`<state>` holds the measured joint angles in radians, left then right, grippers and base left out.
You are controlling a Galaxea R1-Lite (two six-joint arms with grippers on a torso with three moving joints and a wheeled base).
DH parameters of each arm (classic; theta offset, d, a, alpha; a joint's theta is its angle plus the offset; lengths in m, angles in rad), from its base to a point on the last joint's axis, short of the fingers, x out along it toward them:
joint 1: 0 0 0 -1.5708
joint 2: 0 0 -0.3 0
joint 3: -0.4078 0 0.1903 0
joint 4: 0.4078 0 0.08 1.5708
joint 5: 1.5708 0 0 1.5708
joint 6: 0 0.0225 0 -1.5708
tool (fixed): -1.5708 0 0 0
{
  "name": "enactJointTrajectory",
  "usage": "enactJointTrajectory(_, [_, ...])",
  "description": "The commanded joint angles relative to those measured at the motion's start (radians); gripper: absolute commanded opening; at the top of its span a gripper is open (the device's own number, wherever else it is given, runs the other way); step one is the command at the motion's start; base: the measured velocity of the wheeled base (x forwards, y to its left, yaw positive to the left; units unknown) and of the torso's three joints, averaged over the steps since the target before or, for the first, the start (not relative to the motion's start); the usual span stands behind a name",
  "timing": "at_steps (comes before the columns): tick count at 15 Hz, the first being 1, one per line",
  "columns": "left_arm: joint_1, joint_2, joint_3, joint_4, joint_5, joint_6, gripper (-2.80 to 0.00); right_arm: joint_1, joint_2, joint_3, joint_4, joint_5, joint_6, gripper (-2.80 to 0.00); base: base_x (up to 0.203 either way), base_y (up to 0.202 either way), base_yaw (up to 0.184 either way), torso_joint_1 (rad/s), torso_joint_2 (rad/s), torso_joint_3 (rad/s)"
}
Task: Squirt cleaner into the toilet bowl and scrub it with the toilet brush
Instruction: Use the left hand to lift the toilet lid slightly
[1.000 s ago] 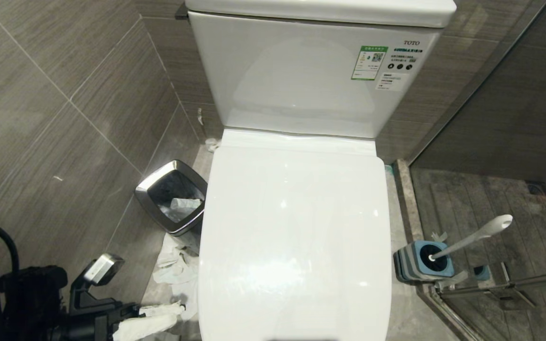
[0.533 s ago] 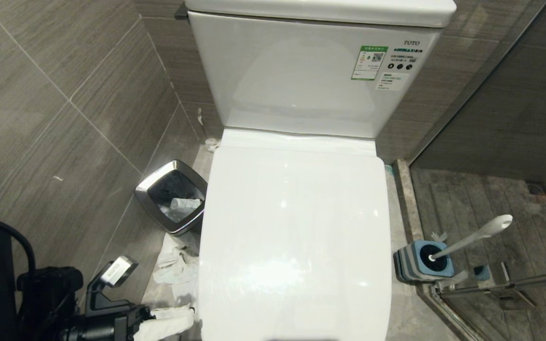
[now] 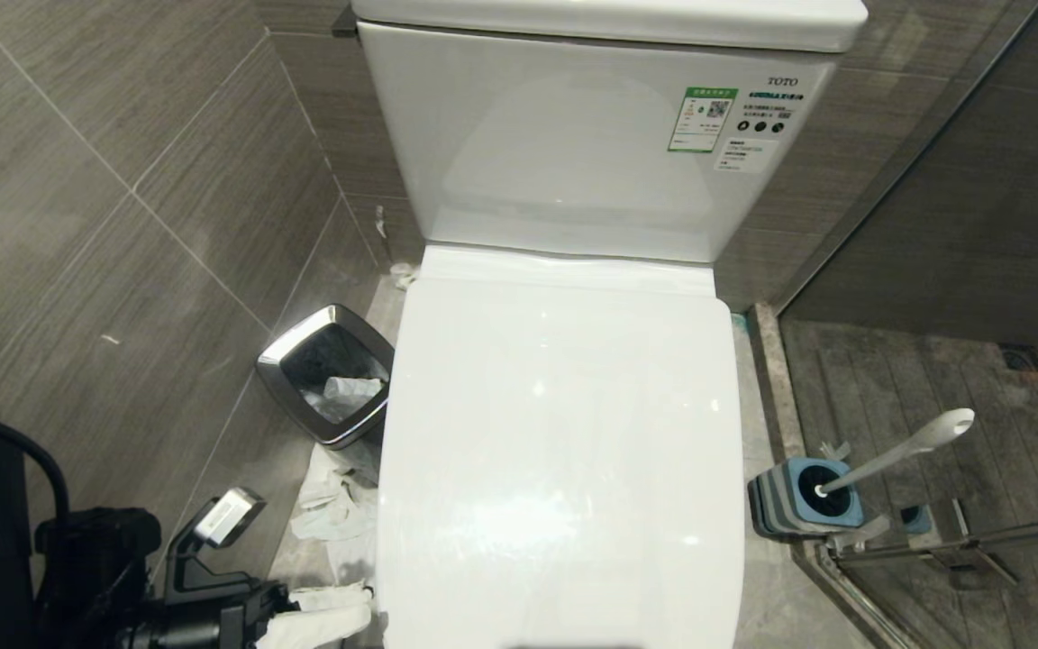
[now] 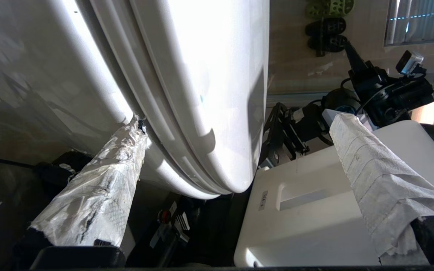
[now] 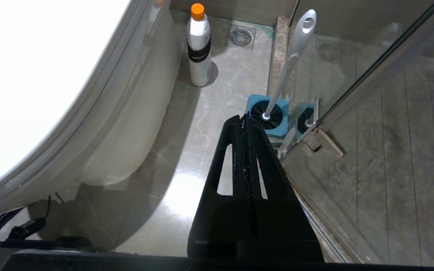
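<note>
Toilet bowl (image 3: 559, 451) fills the middle of the head view with its white lid shut flat, and the left hand (image 3: 325, 617) sits low at its near-left corner. That hand is spread wide, grasping nothing; its paper-wrapped fingers (image 4: 100, 195) lie one on each side of the lid's near edge in the left wrist view, the one finger's tip right by the rim, though contact cannot be told. Crumpled tissue (image 3: 334, 509) lies on the floor just beyond the left hand, and farther left of the bowl stands a small steel bin (image 3: 325, 374) with a black liner.

The right hand (image 5: 245, 124) is clenched shut on nothing, poised above the floor to the right of the bowl. Just beyond its tips stands the toilet brush (image 5: 290, 64) in its blue holder (image 5: 273, 128), its handle sticking up at a slant. Farther off, beside the bowl's base, stands a white bottle (image 5: 199, 49) with an orange cap.
</note>
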<state>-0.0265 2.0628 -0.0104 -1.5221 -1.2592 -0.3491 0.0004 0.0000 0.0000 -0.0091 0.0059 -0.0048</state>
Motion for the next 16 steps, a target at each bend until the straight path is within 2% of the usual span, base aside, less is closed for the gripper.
enactJointTrajectory(1, [-0.009,-0.001,0.003,-0.008,-0.001,-0.002,0.0,0.001,0.0,0.006,0.0,0.0,-0.001,-2.8,0.0,0.0,0.0,0.0,0.0,0.0])
enactJointTrajectory(12, [-0.042,0.0,0.012,-0.008,0.036,0.009,0.0,0.001,0.0,0.006,0.0,0.0,-0.001,-2.8,0.0,0.0,0.0,0.0,0.0,0.0])
enactJointTrajectory(13, [-0.048,0.0,0.01,-0.008,0.051,0.009,0.0,0.001,0.0,0.006,0.0,0.0,-0.001,-2.8,0.0,0.0,0.0,0.0,0.0,0.0])
enactJointTrajectory(16, [-0.098,0.008,0.016,-0.008,0.156,0.028,0.0,0.001,0.0,0.006,0.0,0.0,0.0,-2.8,0.0,0.0,0.0,0.0,0.0,0.0])
